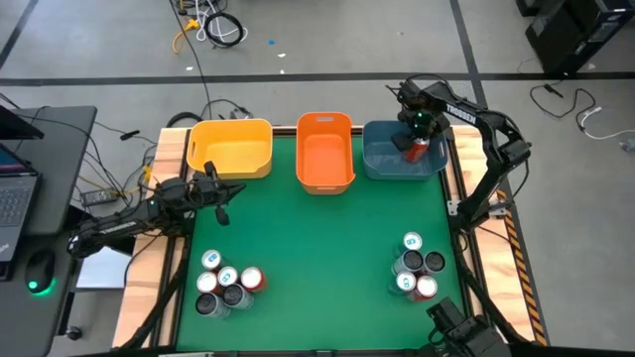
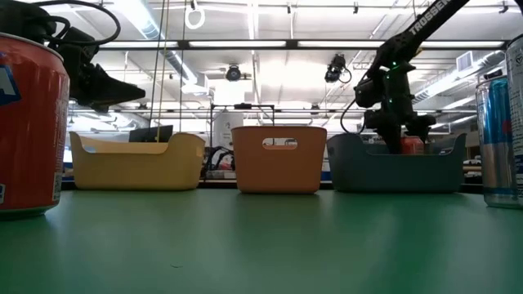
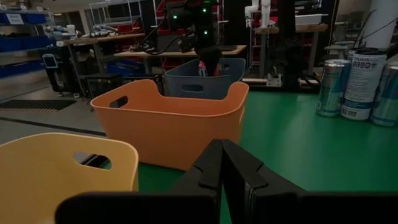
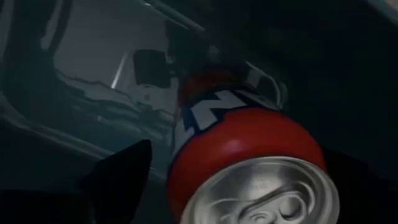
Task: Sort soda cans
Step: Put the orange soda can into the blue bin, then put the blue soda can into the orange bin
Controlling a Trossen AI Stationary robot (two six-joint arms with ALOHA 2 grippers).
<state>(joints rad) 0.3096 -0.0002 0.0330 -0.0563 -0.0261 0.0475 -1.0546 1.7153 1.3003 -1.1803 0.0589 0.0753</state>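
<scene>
The red soda can [image 4: 249,168] sits inside the blue bin [image 1: 382,164], right between the right gripper [image 1: 417,142]'s fingers, which are spread wide and look clear of it. Its silver top points back up at the wrist, so the can lies along the line of the fingers, and straight up looks like the clean way out. The left gripper [image 1: 213,188] waits pinched together beside the yellow bin [image 1: 230,149], well apart from the can.

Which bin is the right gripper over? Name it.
The blue bin, rightmost of the three; the open right gripper hangs over it with a red can.
</scene>
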